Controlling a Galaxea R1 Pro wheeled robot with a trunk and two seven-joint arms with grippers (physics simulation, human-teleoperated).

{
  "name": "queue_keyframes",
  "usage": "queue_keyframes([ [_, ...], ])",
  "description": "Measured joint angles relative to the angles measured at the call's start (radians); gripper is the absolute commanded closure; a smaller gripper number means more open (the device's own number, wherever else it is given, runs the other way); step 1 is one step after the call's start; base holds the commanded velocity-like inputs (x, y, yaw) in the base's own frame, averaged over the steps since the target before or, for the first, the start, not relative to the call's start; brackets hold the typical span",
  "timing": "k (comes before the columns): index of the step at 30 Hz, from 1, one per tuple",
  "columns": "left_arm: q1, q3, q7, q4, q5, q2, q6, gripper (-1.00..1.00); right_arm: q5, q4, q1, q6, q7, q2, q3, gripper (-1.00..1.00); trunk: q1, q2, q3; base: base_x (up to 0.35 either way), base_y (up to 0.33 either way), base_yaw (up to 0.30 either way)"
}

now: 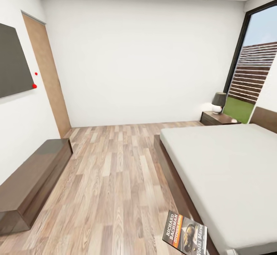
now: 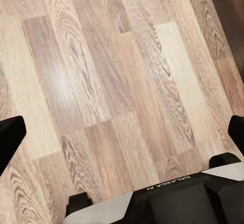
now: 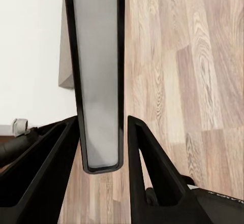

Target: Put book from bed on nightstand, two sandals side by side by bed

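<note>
At about five o'clock in the head view, the book (image 1: 185,235) hangs over the floor (image 1: 111,178) beside the bed (image 1: 231,170), cover up, long axis toward four o'clock. The right gripper (image 3: 101,148) pinches it edge-on; the left gripper (image 2: 122,132) hangs spread wide.

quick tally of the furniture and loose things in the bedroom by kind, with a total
bed: 1
nightstand: 1
lamp: 1
low bench cabinet: 1
wall screen: 1
door: 1
book, held edge-on in the right gripper: 1
total: 7
</note>
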State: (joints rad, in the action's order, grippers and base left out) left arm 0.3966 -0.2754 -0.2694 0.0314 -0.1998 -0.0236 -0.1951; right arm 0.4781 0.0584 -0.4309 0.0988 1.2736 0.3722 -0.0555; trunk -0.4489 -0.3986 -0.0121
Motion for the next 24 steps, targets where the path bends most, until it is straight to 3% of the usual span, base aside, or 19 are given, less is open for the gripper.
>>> queue_keyframes([
  [8, 0.0, 0.0, 0.0, 0.0, 0.0, 0.0, 0.0, -1.0, 0.001, 0.0, 0.0, 0.0, 0.001, 0.0, -0.001, 1.0, 0.0, 0.0, 0.0, 0.33, 0.074, 0.007],
  [16, 0.0, 0.0, 0.0, 0.0, 0.0, 0.001, 0.0, -1.0, 0.001, 0.0, 0.0, 0.0, 0.001, 0.0, -0.003, 1.0, 0.0, 0.0, -0.004, 0.33, 0.074, 0.185],
  [24, 0.0, 0.0, 0.0, 0.0, 0.0, 0.001, 0.0, -1.0, 0.001, 0.0, 0.0, 0.0, 0.001, 0.0, -0.002, 1.0, 0.0, 0.0, -0.004, 0.33, 0.059, 0.026],
])
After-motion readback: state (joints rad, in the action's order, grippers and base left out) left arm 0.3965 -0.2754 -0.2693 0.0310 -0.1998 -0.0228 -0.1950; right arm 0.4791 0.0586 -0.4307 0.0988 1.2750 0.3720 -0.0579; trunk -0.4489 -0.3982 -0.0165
